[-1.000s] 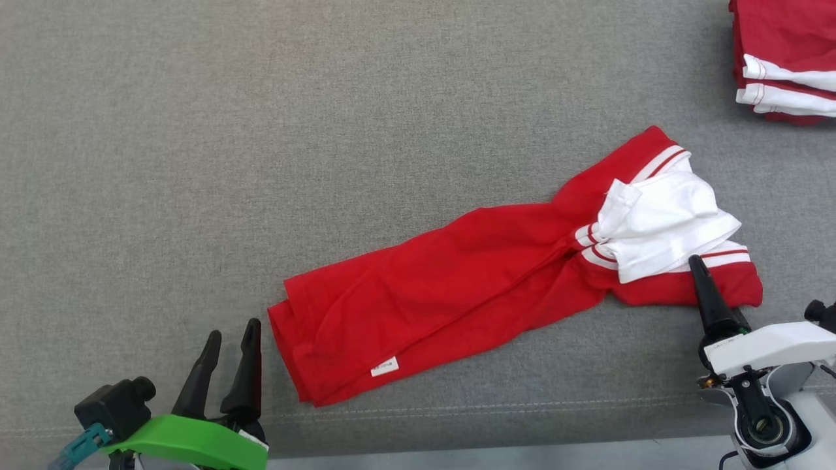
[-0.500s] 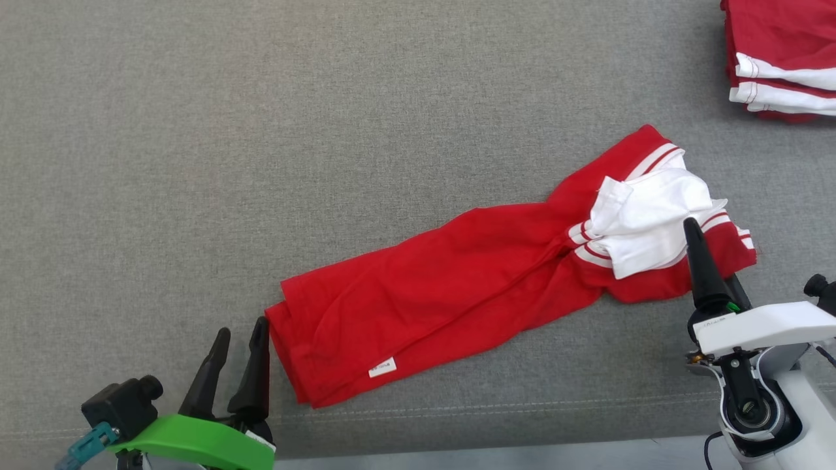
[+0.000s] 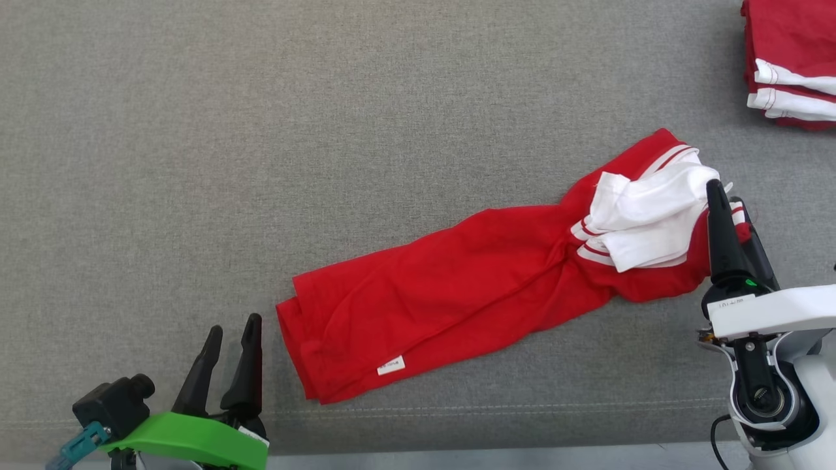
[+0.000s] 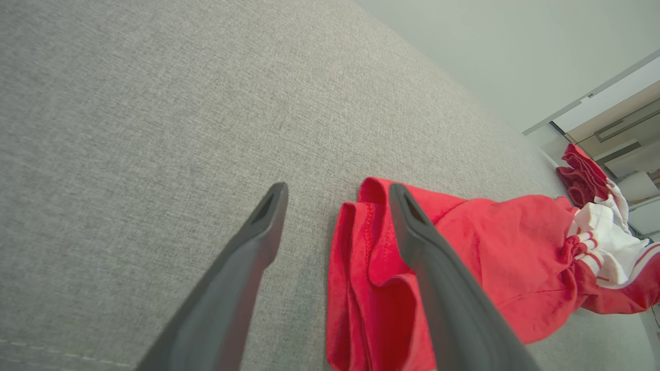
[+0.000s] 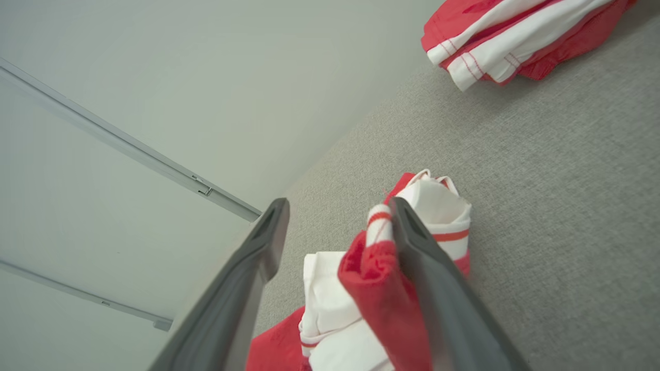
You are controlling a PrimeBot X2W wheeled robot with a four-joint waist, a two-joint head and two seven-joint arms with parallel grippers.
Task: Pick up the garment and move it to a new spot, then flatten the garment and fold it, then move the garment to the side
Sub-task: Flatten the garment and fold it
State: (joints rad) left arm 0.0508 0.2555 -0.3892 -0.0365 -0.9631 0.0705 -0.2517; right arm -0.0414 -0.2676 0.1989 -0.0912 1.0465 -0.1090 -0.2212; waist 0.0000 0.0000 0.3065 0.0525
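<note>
The red garment lies crumpled in a long diagonal strip on the grey surface, its white striped part bunched at the far right end. My right gripper is open at that end, and a red-and-white fold rests between its fingers, against the right finger. My left gripper is open at the lower left, just beside the garment's hem, with only bare surface between its fingers. In the left wrist view, the right finger overlaps the red cloth.
A stack of folded red-and-white garments sits at the far right corner, also in the right wrist view. The grey fabric surface stretches wide to the left and back. Its stitched front edge runs near me.
My right gripper has opened and moved farther up along the garment's right end, pushing the red corner in and up onto the white part. The left gripper has stayed in place.
</note>
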